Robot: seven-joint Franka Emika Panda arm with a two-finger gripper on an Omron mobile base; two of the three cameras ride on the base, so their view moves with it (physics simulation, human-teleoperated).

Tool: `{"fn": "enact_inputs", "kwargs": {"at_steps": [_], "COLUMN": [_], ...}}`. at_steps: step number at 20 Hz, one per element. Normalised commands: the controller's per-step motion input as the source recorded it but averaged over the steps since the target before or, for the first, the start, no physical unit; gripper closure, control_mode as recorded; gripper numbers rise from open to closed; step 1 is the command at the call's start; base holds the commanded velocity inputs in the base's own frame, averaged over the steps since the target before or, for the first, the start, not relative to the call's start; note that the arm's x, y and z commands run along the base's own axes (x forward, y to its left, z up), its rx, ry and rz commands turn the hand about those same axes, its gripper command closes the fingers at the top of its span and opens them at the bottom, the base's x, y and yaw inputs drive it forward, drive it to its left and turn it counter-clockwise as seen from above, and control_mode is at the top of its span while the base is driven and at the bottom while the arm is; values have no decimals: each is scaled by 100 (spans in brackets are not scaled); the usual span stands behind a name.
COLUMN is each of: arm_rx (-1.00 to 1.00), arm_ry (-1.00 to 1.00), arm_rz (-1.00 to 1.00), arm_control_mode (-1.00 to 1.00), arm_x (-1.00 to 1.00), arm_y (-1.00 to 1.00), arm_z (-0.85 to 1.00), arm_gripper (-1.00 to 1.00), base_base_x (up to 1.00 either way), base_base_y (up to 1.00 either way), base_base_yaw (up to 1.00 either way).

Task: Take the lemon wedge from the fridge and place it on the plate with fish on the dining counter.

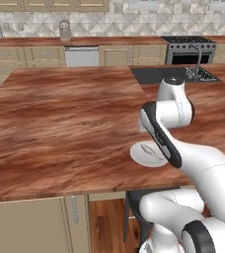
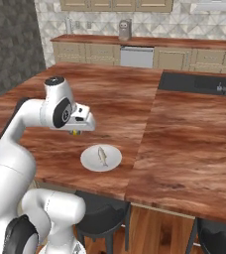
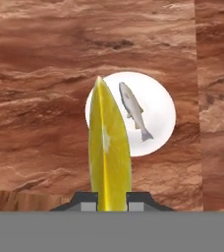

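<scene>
My gripper (image 3: 110,201) is shut on the lemon wedge (image 3: 109,147), a bright yellow crescent standing on edge between the fingers. It hangs over the reddish-brown dining counter (image 3: 40,123). The white plate (image 3: 160,115) with a small grey fish (image 3: 132,109) lies just beyond and to the right of the wedge. In the right base view the gripper (image 2: 76,131) hovers above the counter (image 2: 115,99), left of the plate (image 2: 114,158), with a bit of yellow lemon wedge (image 2: 75,133) under the hand. The arm partly covers the plate (image 1: 143,157) in the left base view. The fridge is out of view.
A dark sink basin (image 2: 194,82) with a faucet (image 1: 197,62) is set into the far right of the counter. A stove (image 1: 188,49) and a wall counter line the back. Dark stools (image 2: 102,218) stand below the counter's near edge.
</scene>
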Motion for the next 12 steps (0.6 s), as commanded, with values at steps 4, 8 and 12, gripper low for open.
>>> {"fn": "enact_inputs", "kwargs": {"at_steps": [4,8,12], "arm_rx": [-6,0,0], "arm_ry": [-6,0,0], "arm_rz": [0,0,0], "arm_control_mode": [-100,-100,-100], "arm_x": [49,19,1], "arm_y": [9,-1,-12], "arm_z": [-36,-49,-43], "arm_gripper": [100,100,100], "base_base_x": [0,0,0], "base_base_y": [0,0,0], "base_base_yaw": [0,0,0]}}
